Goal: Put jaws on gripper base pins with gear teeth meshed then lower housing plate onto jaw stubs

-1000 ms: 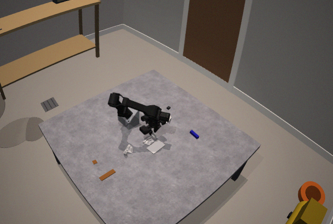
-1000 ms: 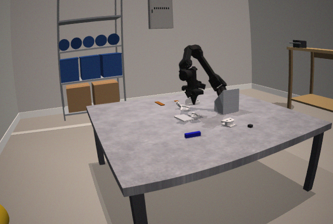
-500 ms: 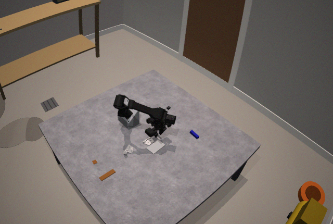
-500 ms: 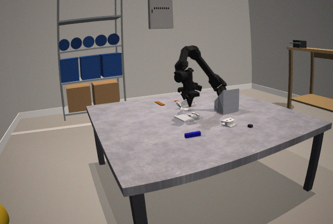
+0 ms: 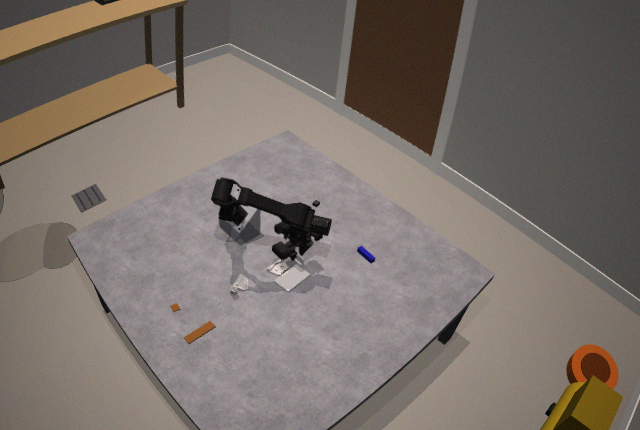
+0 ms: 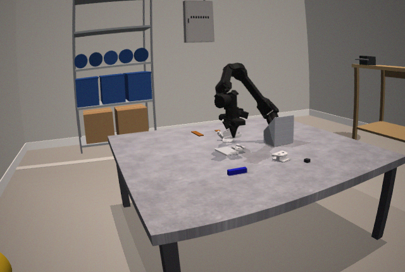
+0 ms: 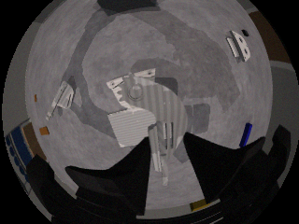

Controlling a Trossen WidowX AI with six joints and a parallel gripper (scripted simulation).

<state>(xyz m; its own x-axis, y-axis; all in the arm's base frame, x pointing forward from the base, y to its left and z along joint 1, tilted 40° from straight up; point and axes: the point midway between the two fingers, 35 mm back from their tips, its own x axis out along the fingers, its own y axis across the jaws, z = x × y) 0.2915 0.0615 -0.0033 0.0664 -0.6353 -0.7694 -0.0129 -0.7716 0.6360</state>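
Observation:
My gripper (image 5: 295,258) (image 6: 233,136) (image 7: 167,138) is shut on a pale ribbed jaw (image 7: 168,100). The jaw hangs above the gripper base, its round hole and gear teeth pointing away from the fingers. The white gripper base (image 5: 292,278) (image 6: 224,150) (image 7: 130,127) lies on the table, partly covered by the held jaw in the wrist view; its pins are hard to make out. The other jaw (image 5: 240,283) (image 6: 225,136) (image 7: 64,97) lies loose beside the base. The white housing plate (image 6: 280,155) (image 7: 241,46) lies apart on the table, hidden in the top view.
A blue bar (image 5: 366,253) (image 6: 236,171) (image 7: 246,135) and a small black cube (image 5: 315,203) (image 6: 306,160) lie on the table (image 5: 361,342). An orange strip (image 5: 199,332) and a small orange square (image 5: 175,307) lie farther off. A grey wedge block (image 6: 283,130) stands by the arm's base.

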